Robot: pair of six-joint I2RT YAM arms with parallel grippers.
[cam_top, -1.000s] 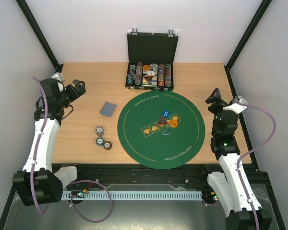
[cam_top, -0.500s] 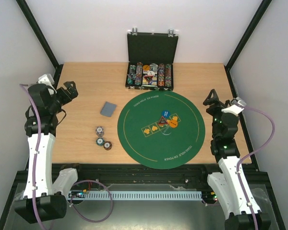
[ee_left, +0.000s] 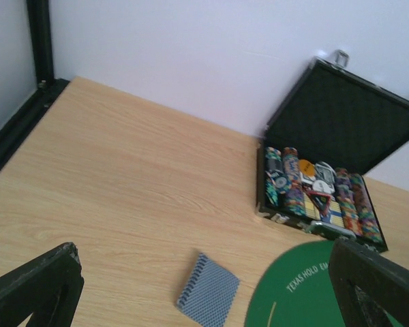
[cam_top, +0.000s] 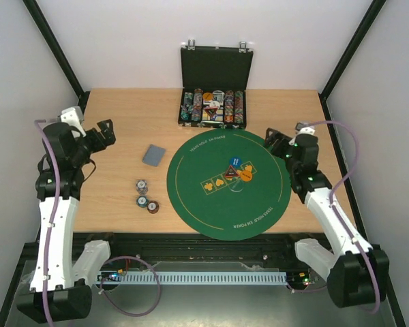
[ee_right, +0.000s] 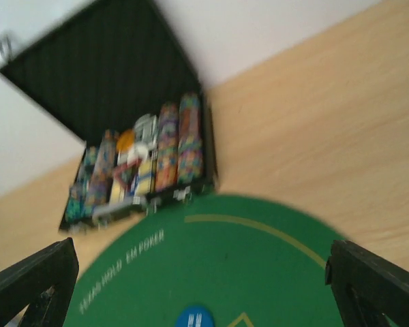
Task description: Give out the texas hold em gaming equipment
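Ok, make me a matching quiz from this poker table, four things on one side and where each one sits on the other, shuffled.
1 card deck
2 loose chips
3 blue button
4 black case

A at the far end, lid up
B on the green mat
C tabletop, nearest the front
D tabletop, behind the chips

Pairs: 1-D, 2-C, 3-B, 4-A

Grey-blue cards lie in a neat deck on the table, left of the mat. Three chips, perhaps short stacks, cluster nearer. Mid-mat, bunched: blue button, orange button, triangular marker.
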